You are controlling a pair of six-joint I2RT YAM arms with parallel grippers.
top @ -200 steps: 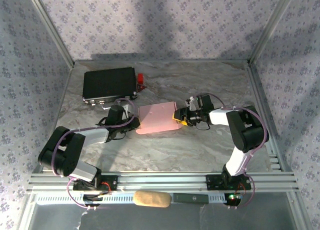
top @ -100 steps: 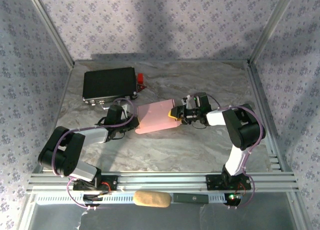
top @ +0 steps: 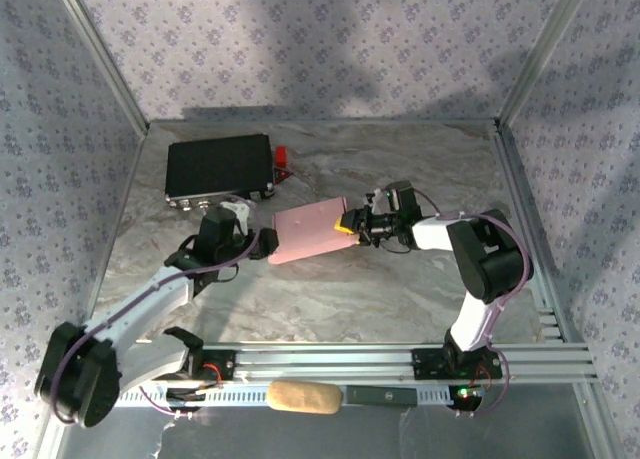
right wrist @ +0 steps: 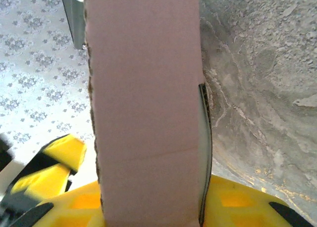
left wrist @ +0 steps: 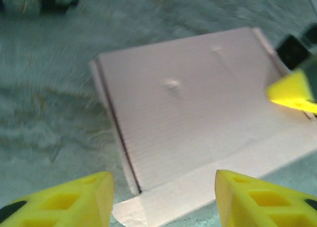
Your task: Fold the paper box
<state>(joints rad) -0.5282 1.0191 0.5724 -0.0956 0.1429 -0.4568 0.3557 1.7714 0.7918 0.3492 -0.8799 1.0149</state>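
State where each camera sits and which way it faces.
Top external: above, behind the bases, looking down at the table; left arm and right arm show.
Left wrist: on the left gripper, looking across the paper box; own fingers show.
Right wrist: on the right gripper, looking along the box; own fingers show.
All three share the box.

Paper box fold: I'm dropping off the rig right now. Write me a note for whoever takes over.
Left gripper: jaws open and empty, just short of the left edge of the pale pink cardboard paper box.
Right gripper: jaws around the box's right edge; I cannot tell whether they are clamping it.
Box: mid-table on the marble-patterned table, nearer than the black rectangular case and apart from it.
Done: most of the folding; the side walls stand and the top panel is down, the front flap still out.
Left: probably only the closing, tucking in the front flap.
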